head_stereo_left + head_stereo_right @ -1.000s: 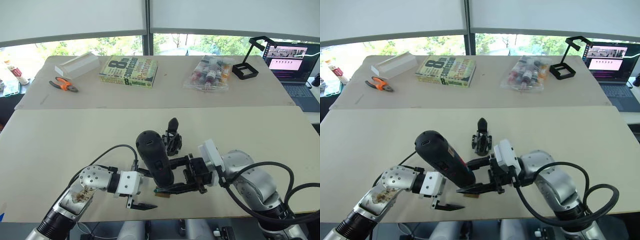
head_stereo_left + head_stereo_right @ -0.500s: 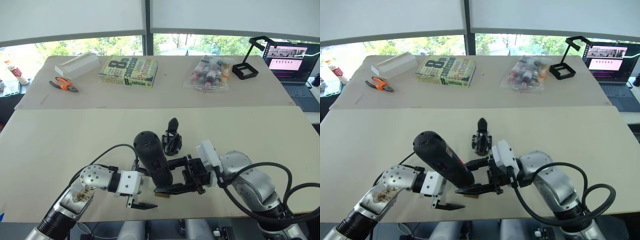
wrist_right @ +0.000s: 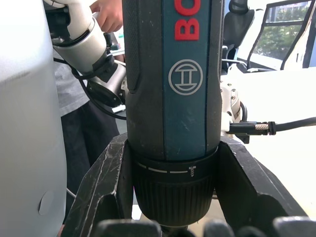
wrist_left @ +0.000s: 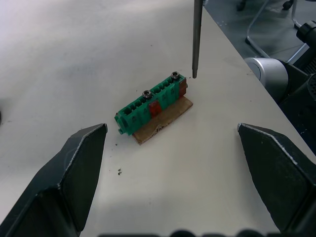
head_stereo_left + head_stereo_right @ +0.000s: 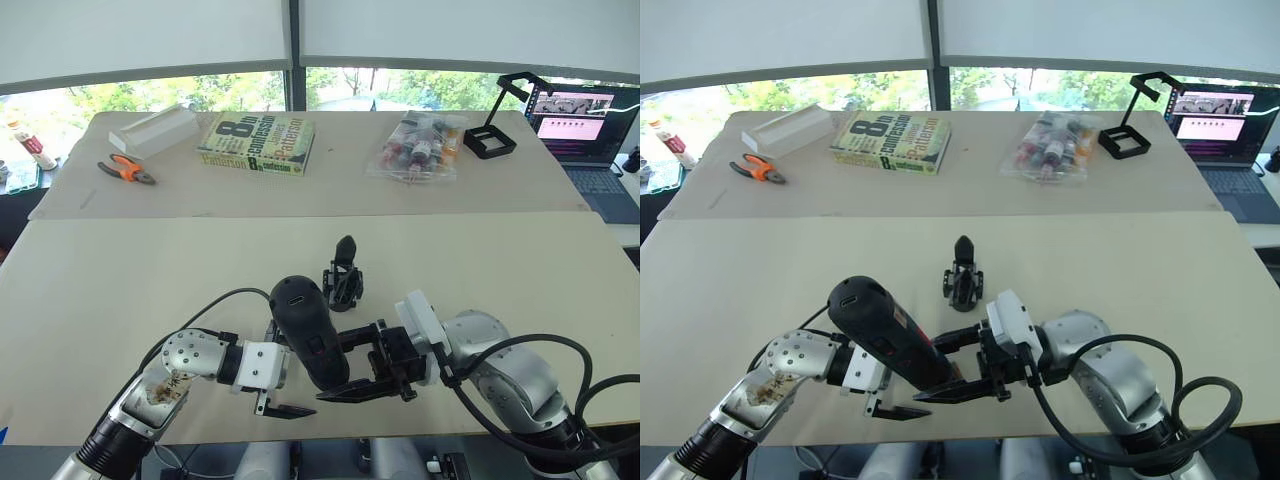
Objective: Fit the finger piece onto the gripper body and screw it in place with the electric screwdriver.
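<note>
The electric screwdriver (image 5: 308, 338), thick and black with red lettering, stands tilted near the table's front edge. My right gripper (image 5: 352, 362) is shut on its lower barrel (image 3: 173, 123), one finger on each side. Its thin metal bit (image 4: 196, 39) ends just above one end of a small green block (image 4: 150, 102) with two screw heads. My left gripper (image 4: 182, 177) is open, its fingers spread wide either side of that block and touching nothing. The gripper body (image 5: 343, 272) stands behind the screwdriver with one pointed finger upright.
The far table holds orange-handled pliers (image 5: 127, 169), a white box (image 5: 155, 128), a book (image 5: 258, 142), a bag of bottles (image 5: 420, 145) and a black stand (image 5: 500, 120), with a laptop (image 5: 585, 115) beside the table. A person's hand (image 3: 111, 15) shows behind the arms. The table's front edge is close.
The right gripper and the screwdriver have sunk a little towards the table's front edge. The left gripper stays open in about the same place.
</note>
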Motion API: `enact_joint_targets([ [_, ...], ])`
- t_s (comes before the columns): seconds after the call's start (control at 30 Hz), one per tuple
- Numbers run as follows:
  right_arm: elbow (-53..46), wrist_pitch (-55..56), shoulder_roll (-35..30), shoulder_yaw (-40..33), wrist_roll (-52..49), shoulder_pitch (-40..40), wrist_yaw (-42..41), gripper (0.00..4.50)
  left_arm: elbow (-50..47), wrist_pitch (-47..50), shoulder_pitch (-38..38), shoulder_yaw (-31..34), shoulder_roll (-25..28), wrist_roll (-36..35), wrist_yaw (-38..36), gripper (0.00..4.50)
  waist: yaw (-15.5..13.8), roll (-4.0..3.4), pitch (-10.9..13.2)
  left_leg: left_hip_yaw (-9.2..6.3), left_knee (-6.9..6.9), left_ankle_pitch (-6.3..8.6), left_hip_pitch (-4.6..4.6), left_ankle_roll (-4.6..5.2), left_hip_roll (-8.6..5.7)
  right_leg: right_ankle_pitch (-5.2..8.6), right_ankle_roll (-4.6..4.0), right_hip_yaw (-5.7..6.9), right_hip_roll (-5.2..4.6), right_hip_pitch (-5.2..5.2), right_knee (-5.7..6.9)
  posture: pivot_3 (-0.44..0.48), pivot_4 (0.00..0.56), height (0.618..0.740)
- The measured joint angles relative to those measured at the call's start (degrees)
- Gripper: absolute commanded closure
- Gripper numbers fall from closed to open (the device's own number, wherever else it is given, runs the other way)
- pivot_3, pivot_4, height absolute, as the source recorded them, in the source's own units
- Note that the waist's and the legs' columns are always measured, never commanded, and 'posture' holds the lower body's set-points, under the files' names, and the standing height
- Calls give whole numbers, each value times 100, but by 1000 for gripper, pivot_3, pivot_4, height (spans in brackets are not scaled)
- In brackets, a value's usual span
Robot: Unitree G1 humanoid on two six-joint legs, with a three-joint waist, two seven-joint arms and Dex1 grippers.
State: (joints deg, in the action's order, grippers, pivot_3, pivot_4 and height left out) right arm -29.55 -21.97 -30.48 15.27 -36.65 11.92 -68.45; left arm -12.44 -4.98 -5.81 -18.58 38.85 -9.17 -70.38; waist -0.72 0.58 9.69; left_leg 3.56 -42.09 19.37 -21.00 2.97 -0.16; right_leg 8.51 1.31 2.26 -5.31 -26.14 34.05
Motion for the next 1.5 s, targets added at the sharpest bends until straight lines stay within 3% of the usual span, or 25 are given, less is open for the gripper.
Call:
enact_joint_targets([
  [1.5,198,-80,7,-152,-59,261,-22,2603,171,-12,-133,-36,-74,4,-1,0,2,2,-1,0,-1,1,0,2,0,0,0,0,0,0,0,0,150,740],
])
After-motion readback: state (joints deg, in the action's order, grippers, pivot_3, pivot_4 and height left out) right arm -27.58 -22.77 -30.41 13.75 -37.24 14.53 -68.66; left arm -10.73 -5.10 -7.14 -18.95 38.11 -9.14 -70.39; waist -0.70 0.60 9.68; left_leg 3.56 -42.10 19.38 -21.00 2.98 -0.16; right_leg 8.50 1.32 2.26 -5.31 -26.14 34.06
